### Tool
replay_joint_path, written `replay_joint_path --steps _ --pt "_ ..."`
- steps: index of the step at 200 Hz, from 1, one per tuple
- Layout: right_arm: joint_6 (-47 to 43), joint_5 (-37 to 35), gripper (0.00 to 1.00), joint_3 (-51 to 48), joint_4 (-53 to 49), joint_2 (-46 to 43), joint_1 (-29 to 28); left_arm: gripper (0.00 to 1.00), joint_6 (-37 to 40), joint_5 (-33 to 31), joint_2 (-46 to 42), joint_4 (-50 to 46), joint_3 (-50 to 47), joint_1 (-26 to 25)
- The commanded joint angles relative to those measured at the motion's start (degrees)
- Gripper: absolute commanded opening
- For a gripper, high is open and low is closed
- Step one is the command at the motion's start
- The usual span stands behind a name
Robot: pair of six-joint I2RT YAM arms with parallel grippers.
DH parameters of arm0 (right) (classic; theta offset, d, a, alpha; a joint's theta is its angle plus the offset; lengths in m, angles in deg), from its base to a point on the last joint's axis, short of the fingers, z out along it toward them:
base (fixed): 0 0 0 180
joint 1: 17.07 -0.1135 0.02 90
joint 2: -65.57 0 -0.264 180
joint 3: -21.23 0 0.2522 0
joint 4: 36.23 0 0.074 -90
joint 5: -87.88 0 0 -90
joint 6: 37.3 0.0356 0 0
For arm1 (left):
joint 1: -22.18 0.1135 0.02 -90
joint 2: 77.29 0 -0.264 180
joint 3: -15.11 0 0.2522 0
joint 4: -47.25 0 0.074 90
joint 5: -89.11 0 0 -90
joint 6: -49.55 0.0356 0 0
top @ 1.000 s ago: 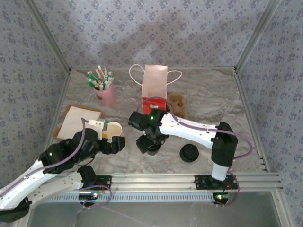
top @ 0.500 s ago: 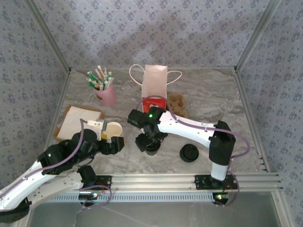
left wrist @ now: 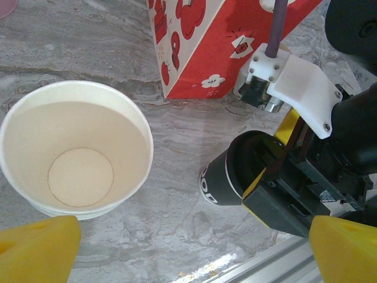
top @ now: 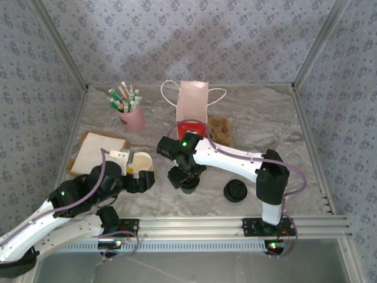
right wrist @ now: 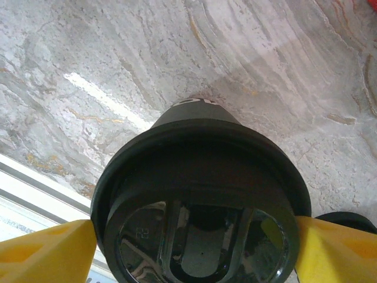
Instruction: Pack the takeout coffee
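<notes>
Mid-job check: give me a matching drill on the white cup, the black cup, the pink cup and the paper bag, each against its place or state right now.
Things:
1. white paper cup
2. black lidded cup
3. pink cup
4. red-and-white paper bag

Places or states:
A. stands upright at the back, handles looping out to either side
B. holds green-and-white sachets
C. lidless and empty
D. between the fingers of the right gripper

Pairs: 1-C, 2-D, 3-B, 4-A
</notes>
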Motion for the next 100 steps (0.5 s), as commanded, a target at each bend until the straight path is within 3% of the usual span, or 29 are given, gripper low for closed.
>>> replay_joint_path --steps 1,100 --pt "-0.52 -1.06 0.84 1.36 -1.69 0.75 0.25 0.99 1.03 -0.87 -0.48 1.32 -0.36 0.01" --pt "-0.63 -2.35 0.74 1.53 -2.24 -0.12 0.15 1.00 0.76 -1.25 -0.31 1.76 -0.45 -0.03"
